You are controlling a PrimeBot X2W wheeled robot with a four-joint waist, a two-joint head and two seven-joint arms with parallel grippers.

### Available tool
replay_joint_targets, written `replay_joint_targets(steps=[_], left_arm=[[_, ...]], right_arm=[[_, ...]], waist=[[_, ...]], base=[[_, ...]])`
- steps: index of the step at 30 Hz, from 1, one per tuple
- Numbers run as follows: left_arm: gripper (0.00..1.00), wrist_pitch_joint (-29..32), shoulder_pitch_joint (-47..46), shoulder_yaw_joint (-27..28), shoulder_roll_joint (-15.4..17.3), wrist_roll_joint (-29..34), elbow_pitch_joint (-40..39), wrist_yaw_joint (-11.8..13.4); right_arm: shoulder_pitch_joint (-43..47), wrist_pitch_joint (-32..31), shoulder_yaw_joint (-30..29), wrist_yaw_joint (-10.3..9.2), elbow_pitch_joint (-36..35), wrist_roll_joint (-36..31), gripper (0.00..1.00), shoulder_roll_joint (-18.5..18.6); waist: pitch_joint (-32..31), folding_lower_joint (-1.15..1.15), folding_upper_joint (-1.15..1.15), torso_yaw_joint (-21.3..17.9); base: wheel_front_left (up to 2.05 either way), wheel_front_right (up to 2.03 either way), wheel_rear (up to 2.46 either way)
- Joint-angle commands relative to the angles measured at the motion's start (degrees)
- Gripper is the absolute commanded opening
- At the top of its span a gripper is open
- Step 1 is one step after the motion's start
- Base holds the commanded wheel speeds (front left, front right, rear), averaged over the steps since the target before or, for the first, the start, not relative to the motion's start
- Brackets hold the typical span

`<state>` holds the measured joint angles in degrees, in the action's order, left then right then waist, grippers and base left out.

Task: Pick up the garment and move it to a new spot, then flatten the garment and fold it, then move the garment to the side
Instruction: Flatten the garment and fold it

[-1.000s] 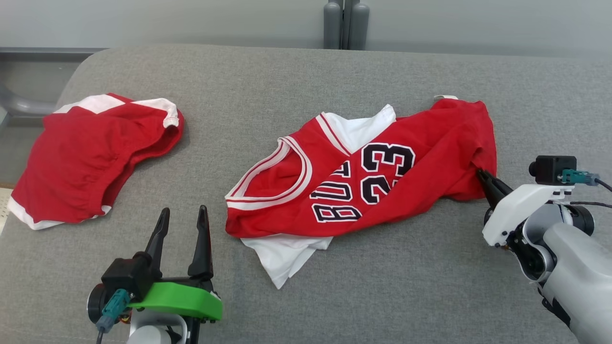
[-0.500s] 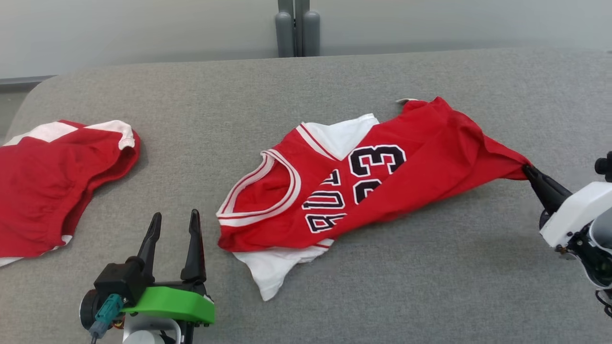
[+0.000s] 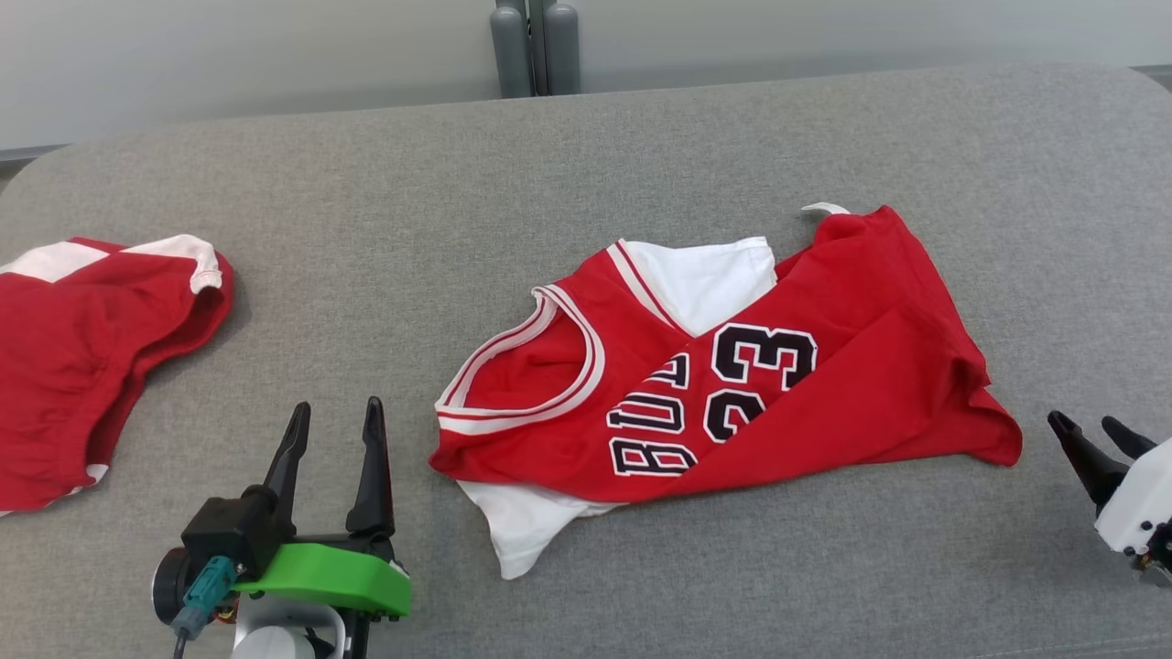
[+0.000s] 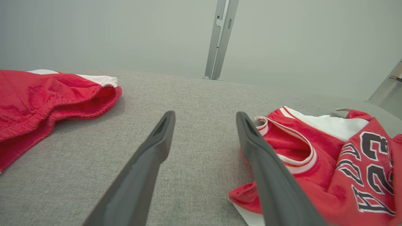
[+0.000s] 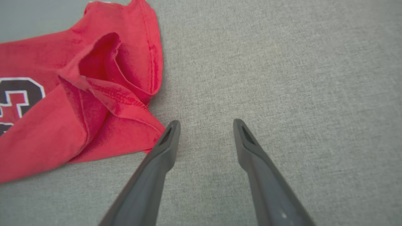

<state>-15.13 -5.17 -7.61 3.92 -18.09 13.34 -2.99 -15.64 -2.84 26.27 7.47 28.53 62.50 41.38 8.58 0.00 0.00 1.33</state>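
Note:
The garment [image 3: 778, 384] is a red jersey with white trim and a black "23", lying crumpled in the middle of the grey surface; it also shows in the left wrist view [image 4: 329, 157] and the right wrist view [image 5: 78, 103]. My right gripper [image 3: 1090, 430] stands open just right of the jersey's lower right corner, with nothing between its fingers [image 5: 204, 125]. At the lower left my left gripper [image 3: 334, 416] is open and empty, left of the jersey's neck opening [image 4: 204, 117].
A second red and white piece of clothing [image 3: 82, 348] lies at the far left edge of the grey padded table [image 3: 586, 156]. A grey post [image 3: 536, 46] stands behind the table's back edge. Bare grey cloth lies in front of the jersey.
My right gripper dragged the jersey's corner to the right, then opened and let it go; the corner now lies flat. The camera has turned, shifting the whole picture. The left gripper moved a little and stayed open.

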Motion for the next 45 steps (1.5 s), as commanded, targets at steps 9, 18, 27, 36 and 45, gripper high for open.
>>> replay_joint_targets(steps=[9,18,27,36,45], left_arm=[[1.0,-0.03,2.07,0.43,0.44,0.12,0.29,0.2],[1.0,-0.03,3.6,0.47,0.48,-0.27,0.03,0.31],[1.0,0.02,1.84,-0.24,0.45,-0.4,-0.41,0.41],[1.0,0.0,0.46,-0.58,0.16,-0.81,0.37,0.36],[1.0,-0.01,0.54,-0.05,-0.02,-0.81,0.4,0.49]], right_arm=[[3.35,12.88,-5.8,0.03,-4.43,-7.63,1.0,-4.84],[8.6,17.38,-10.74,0.03,-6.84,-18.44,1.0,-10.77],[4.29,10.69,-10.91,0.03,-4.08,-25.38,1.0,-12.62],[-0.24,3.08,-9.91,0.03,-1.45,-26.63,0.67,-12.02],[-0.23,1.93,-9.27,0.03,-3.45,-23.58,0.0,-11.28]], waist=[[-3.84,0.0,0.0,0.88],[-5.52,0.0,0.0,1.33],[-3.72,0.0,0.0,2.16],[-1.79,0.0,0.0,4.01],[-1.57,0.0,0.0,3.96]], base=[[0.0,0.0,0.0],[0.0,0.0,0.0],[0.0,0.0,0.0],[0.0,0.0,0.0],[0.0,0.0,0.0]])
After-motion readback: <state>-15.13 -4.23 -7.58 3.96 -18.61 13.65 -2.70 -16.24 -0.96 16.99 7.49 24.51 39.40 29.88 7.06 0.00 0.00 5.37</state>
